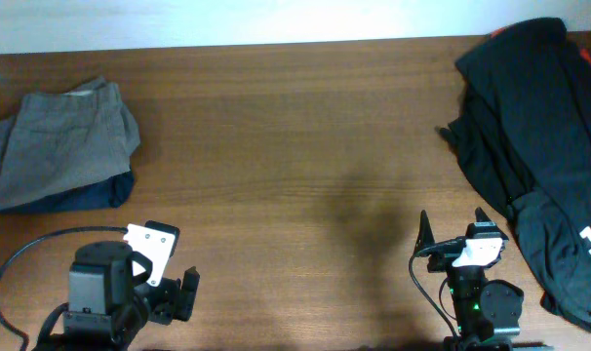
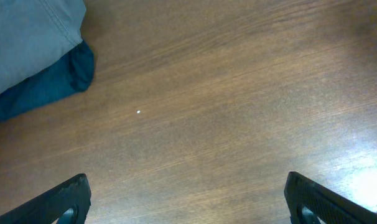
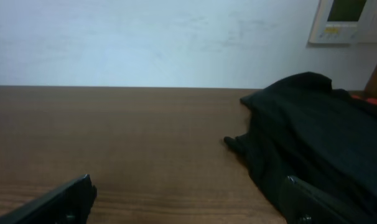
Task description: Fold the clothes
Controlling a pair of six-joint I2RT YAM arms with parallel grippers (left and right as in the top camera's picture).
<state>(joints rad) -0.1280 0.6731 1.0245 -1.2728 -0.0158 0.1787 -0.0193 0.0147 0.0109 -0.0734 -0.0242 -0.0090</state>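
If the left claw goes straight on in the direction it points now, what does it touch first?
Most likely the bare table: the open left claw faces only wood. The grey garment and the navy piece under it lie off to the side of that line, though depth is hard to judge.

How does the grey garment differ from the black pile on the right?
The grey garment is folded flat, stacked on a navy piece; the black pile lies rumpled and unfolded. The black pile spreads wider than the grey garment. The grey garment is plain; the black pile shows red and white markings. Both lie on the table.
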